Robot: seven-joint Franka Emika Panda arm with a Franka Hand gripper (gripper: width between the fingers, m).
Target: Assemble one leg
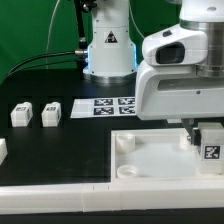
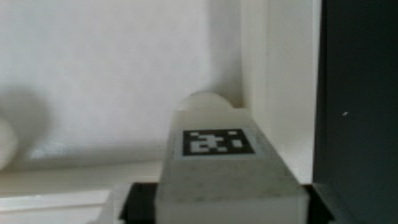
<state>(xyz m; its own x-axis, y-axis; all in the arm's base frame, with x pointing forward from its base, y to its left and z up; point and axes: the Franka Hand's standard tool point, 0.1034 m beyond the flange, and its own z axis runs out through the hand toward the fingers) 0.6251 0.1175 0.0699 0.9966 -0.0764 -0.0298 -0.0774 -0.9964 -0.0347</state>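
My gripper [image 1: 207, 140] is shut on a leg [image 1: 212, 154], a white post with a black-and-white tag, and holds it upright over the near right corner of the big white panel [image 1: 150, 165]. In the wrist view the leg [image 2: 217, 150] sits between the dark jaws of the gripper [image 2: 217, 202]. Its rounded tip points at the panel [image 2: 107, 80], close to the panel's edge beside the black table [image 2: 356, 100]. I cannot tell whether the tip touches the panel. Two more legs [image 1: 20, 115] [image 1: 50, 113] lie at the exterior view's left.
The marker board [image 1: 105, 105] lies on the black table behind the panel, in front of the arm's base [image 1: 108, 55]. A white part [image 1: 3, 150] shows at the exterior view's left edge. A white rail [image 1: 60, 205] runs along the near edge.
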